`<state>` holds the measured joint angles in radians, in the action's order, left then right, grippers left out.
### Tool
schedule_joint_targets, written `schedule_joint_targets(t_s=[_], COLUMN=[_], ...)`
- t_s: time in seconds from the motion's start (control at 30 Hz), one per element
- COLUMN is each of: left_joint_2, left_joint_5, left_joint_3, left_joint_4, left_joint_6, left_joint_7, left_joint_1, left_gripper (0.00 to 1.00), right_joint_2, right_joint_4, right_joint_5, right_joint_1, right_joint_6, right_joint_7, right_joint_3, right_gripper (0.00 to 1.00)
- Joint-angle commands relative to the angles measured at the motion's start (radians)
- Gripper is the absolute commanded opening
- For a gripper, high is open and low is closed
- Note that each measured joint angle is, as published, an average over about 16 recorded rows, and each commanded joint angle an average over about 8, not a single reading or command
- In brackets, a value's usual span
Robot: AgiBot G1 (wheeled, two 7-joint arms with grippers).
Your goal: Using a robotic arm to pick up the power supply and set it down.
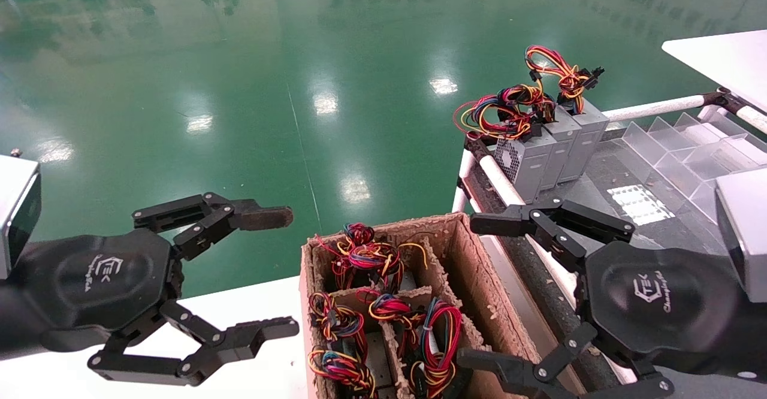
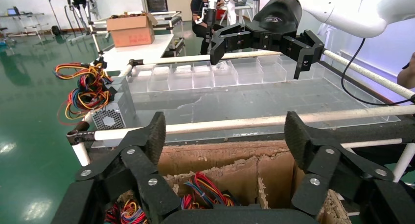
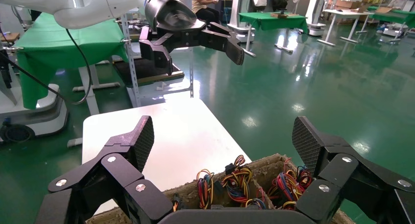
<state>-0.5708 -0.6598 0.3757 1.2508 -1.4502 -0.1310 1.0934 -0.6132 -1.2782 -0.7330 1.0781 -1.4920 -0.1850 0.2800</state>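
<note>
Currently no pickup is under way: both black linkage-finger grippers hover empty with fingers spread wide, the left gripper [image 1: 239, 279] above the white table [image 1: 251, 303] beside the brown cardboard divider box [image 1: 473, 267], the right gripper [image 1: 497, 291] over the box's right wall. Several small grey metal power supplies with red, yellow and black wire bundles sit upright in the box compartments [image 1: 365, 255], showing mostly tangled wires. Three more [image 1: 527, 159] stand upright in a touching row on the dark rack surface [image 1: 605, 171]. Grasp, lift and placement all remain.
</note>
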Motion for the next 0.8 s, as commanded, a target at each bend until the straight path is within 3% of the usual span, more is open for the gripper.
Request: schedule_joint_targets(t_s=[0.03, 0.8], left_joint_2=[0.0, 0.0], left_joint_5=[0.0, 0.0], left_joint_3=[0.0, 0.0], left_joint_4=[0.0, 0.0], left_joint_6=[0.0, 0.0], left_joint_7=[0.0, 0.0], left_joint_1=[0.0, 0.0], left_gripper=[0.0, 0.0], right_joint_2=[0.0, 0.0], right_joint_4=[0.0, 0.0], right_joint_5=[0.0, 0.0], right_joint_1=[0.0, 0.0], right_joint_6=[0.0, 0.0], right_joint_7=[0.0, 0.0], right_joint_3=[0.0, 0.0], right_gripper=[1.0, 1.0])
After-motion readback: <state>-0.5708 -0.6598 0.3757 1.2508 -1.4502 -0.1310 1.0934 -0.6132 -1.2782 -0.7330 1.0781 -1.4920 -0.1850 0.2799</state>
